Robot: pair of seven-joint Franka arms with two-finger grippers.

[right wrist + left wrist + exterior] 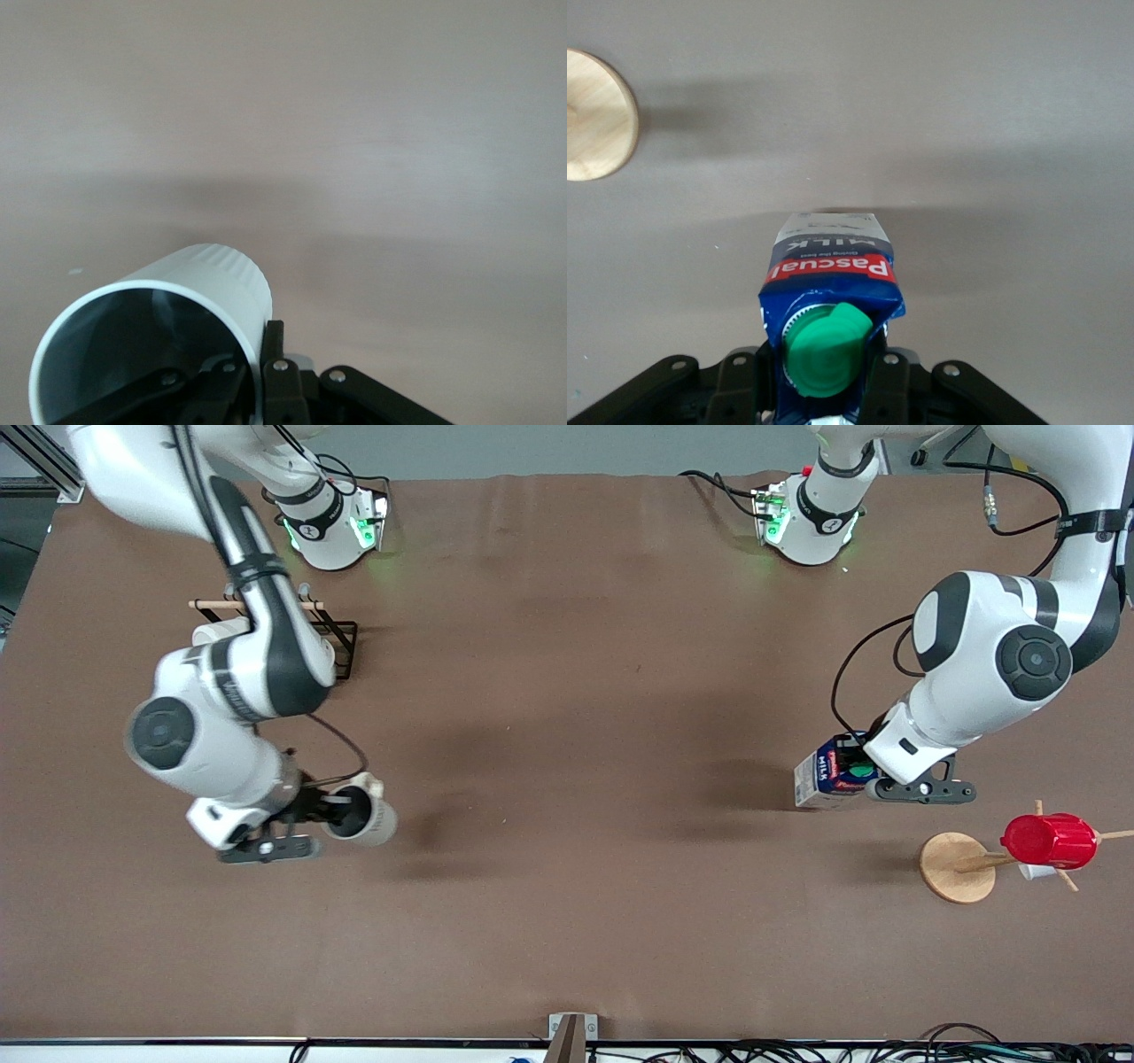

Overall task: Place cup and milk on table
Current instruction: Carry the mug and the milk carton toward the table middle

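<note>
Right tool (332,812) pinching the cup (361,812) by its rim, left tool (864,772) clamped on the milk (831,772), both over bare bench (576,691) — best lowered level, bases flat, before any release.

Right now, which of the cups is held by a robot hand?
The cream-white cup, gripped by its rim in the right hand over the table. The red cup hangs on the wooden stand, untouched.

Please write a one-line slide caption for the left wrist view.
Left gripper holds the milk by its top above the brown table, near a round wooden base.
</note>
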